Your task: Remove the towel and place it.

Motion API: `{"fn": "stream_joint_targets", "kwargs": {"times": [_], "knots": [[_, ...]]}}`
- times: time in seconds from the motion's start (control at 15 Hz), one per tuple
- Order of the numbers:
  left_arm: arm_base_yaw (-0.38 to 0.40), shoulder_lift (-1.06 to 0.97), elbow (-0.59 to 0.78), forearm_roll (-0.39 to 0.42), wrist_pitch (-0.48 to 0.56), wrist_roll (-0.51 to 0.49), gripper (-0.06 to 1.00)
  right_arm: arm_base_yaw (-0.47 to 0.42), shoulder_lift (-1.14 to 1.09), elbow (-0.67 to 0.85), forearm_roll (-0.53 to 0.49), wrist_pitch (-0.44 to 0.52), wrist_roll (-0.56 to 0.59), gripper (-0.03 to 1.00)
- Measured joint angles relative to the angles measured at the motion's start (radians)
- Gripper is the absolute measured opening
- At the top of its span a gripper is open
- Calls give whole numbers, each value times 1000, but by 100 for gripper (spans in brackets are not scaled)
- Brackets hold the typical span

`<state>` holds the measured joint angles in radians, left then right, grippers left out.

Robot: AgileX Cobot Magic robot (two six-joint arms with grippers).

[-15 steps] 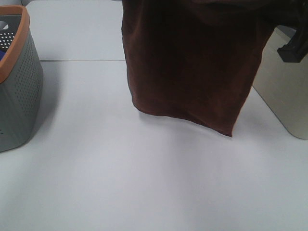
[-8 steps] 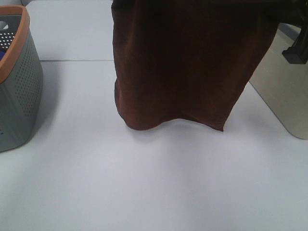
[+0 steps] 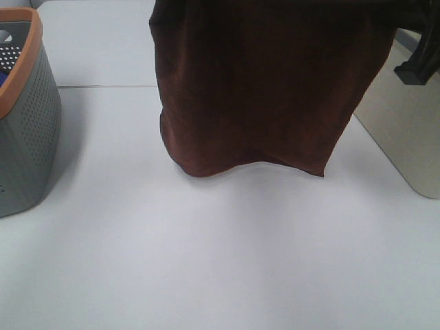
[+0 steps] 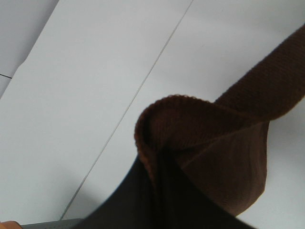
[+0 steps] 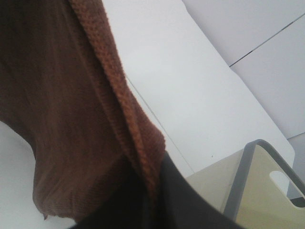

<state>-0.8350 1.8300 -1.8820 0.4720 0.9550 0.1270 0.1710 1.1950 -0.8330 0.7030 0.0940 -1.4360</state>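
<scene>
Bare white table is filling the near part of the high view. Past it the towel is hanging as a wide dark reddish-brown sheet over the table's middle. Its top edge is running out of frame and its wavy lower hem is sitting right at the tabletop; cannot tell if it is touching. Grey basket with an orange rim is standing off to the left, well apart from the towel. Beige basket is standing on the right, just beside the towel's right edge. Left gripper is clenching one upper corner: dark fingers pressed together, hem looping just over the fingertips, cloth draping away beside them. Right gripper is clamping the other upper corner the same way, ribbed hem running straight into the closed fingers. Farthest back, a table seam is running across behind the towel.
</scene>
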Motion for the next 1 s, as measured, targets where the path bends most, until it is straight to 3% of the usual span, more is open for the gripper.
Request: {"fn": "stream_joint_targets", "kwargs": {"times": [0.2,0.4,0.8,1.0], "knots": [[56,39,0,-9,-47,-1,1,6,109,-77,0,-5,0,0],[110,73,0,-12,-186,-1,1,7,250,-236,7,-8,0,0],[258,162,0,86,-646,-1,1,7,531,-587,8,-9,0,0],[327,220,0,96,-778,-1,1,7,616,-685,11,-9,0,0]]}}
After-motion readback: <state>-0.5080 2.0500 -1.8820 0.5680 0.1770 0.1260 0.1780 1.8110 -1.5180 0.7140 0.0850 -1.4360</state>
